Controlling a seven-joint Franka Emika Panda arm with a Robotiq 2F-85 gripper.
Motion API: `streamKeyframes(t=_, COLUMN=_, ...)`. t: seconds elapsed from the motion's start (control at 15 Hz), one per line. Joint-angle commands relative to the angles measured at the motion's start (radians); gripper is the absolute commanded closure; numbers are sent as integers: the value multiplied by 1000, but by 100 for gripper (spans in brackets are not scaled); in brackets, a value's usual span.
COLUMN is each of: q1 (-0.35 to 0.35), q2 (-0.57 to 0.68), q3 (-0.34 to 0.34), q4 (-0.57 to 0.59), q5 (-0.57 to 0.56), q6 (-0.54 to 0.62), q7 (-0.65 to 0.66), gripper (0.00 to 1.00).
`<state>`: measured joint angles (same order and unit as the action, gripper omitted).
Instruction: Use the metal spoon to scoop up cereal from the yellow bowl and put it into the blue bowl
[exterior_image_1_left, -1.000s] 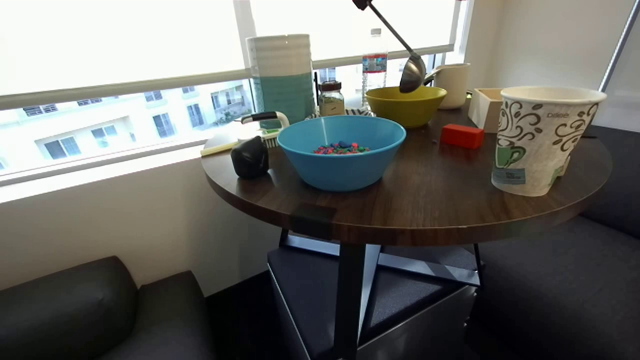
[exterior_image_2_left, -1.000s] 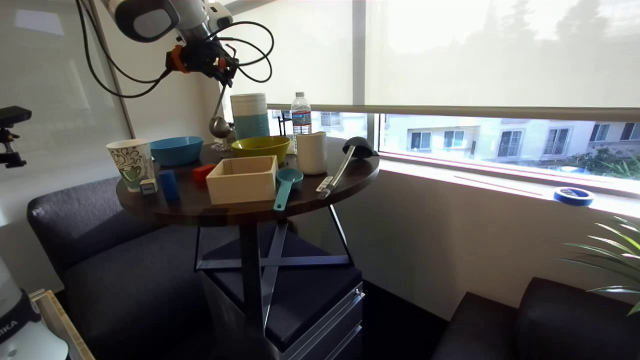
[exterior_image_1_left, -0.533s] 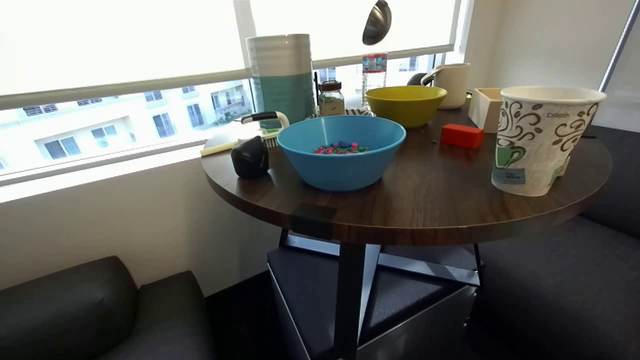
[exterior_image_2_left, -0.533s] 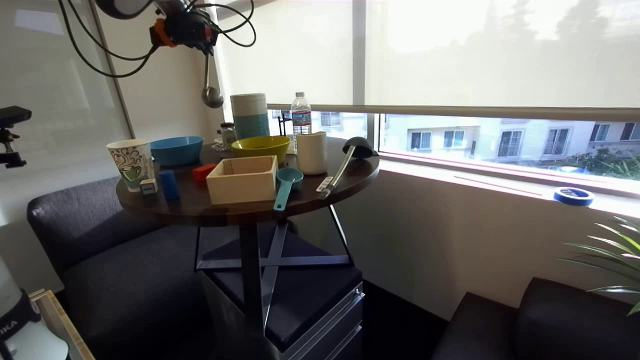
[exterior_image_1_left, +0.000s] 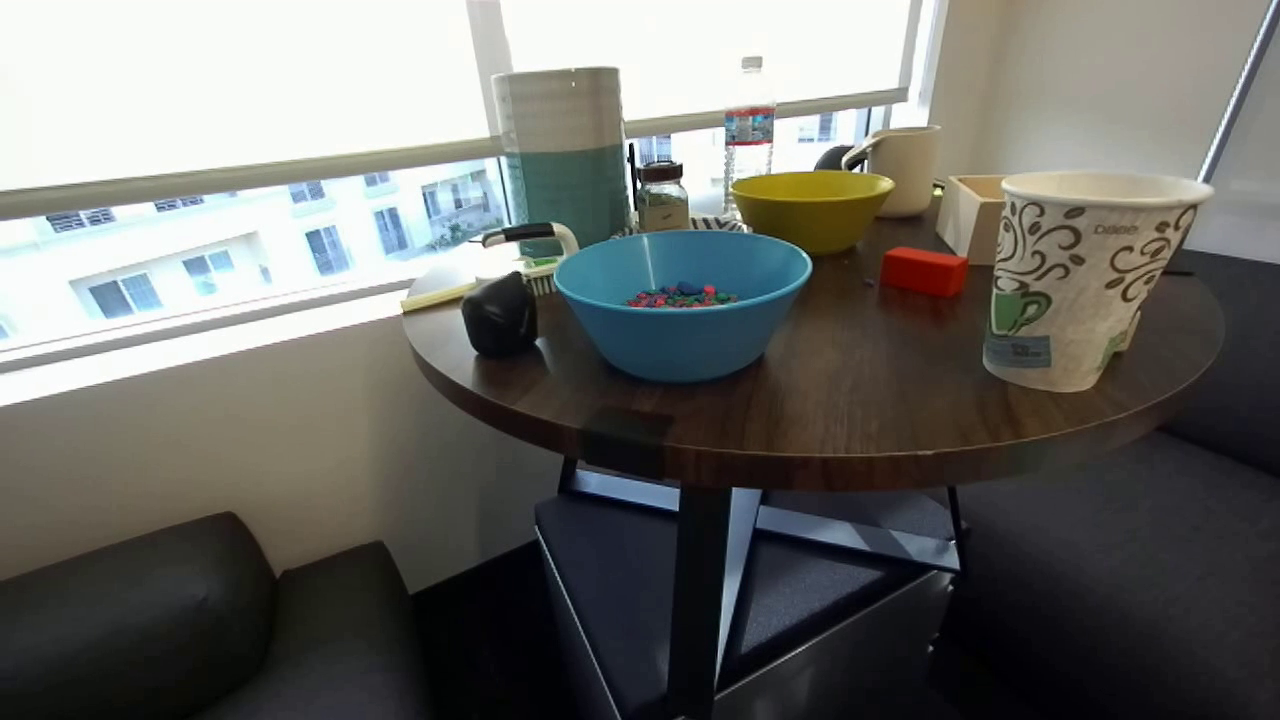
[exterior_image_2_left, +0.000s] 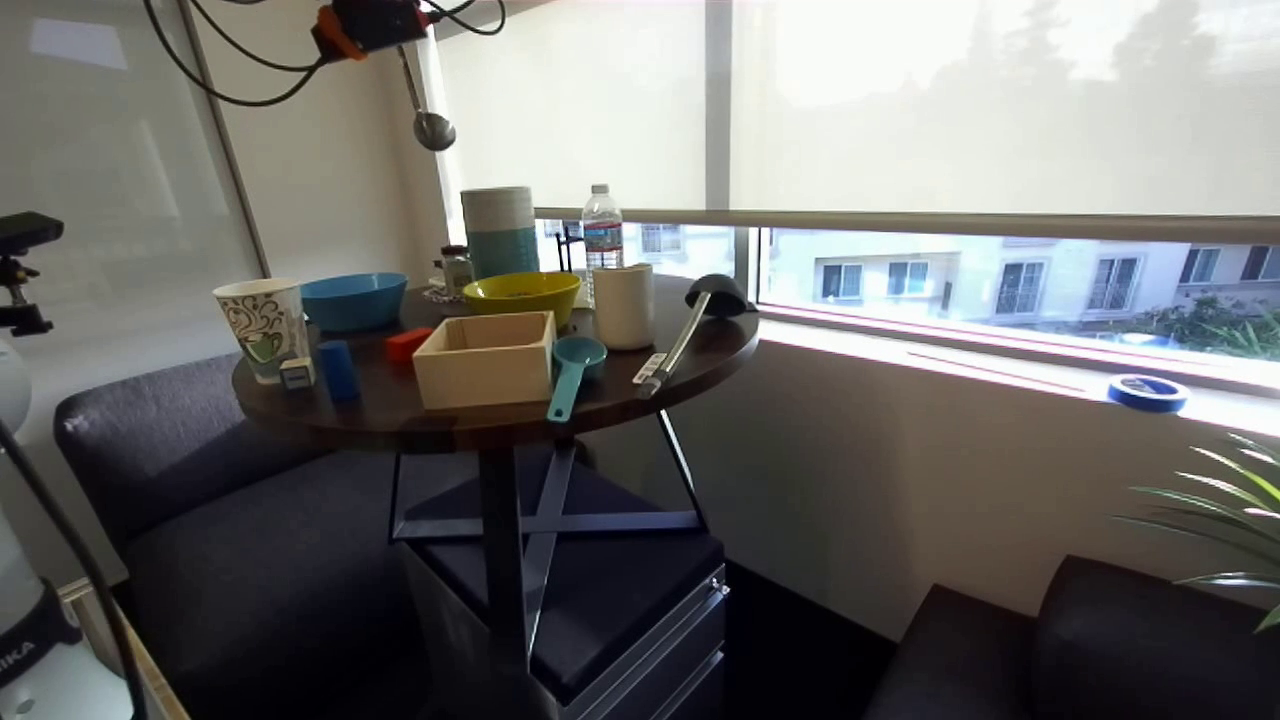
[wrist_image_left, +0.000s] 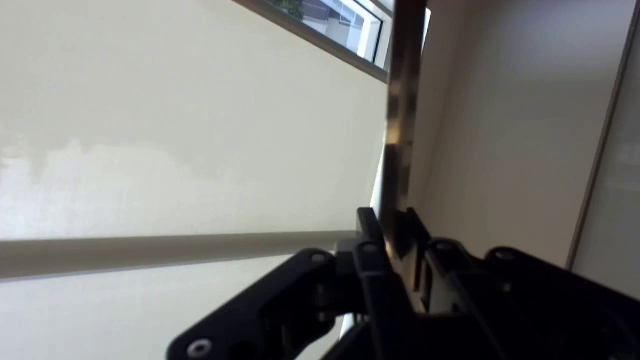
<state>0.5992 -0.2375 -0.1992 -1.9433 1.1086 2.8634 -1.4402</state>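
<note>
While the gripper (wrist_image_left: 392, 225) pinches its handle in nearly closed jaws, the metal spoon (exterior_image_2_left: 434, 131) hangs well above the table (exterior_image_1_left: 850, 385). In an exterior view, cereal (exterior_image_1_left: 680, 298) lies in the blue bowl (exterior_image_1_left: 683, 345), with the yellow bowl (exterior_image_1_left: 812, 223) behind it.

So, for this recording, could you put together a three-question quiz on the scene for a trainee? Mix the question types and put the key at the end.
1. Multiple choice. What do the jaws hold?
a) the red block
b) the metal spoon
c) the water bottle

2. True or false. The metal spoon is dipped into the yellow bowl.

3. Fill the gap. In an exterior view, bright pink and green bits lie in the ____.

Key:
1. b
2. False; it hangs in the air.
3. blue bowl
</note>
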Motion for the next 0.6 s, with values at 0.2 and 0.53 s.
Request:
streamKeyframes(t=0.2, q1=48, q2=47, q3=-72, q4=61, q5=148, q6=-13, q7=-159, gripper=85)
streamKeyframes(t=0.53, q1=53, q2=66, q3=-85, q4=82, q5=166, q6=-34, q7=-188, gripper=96)
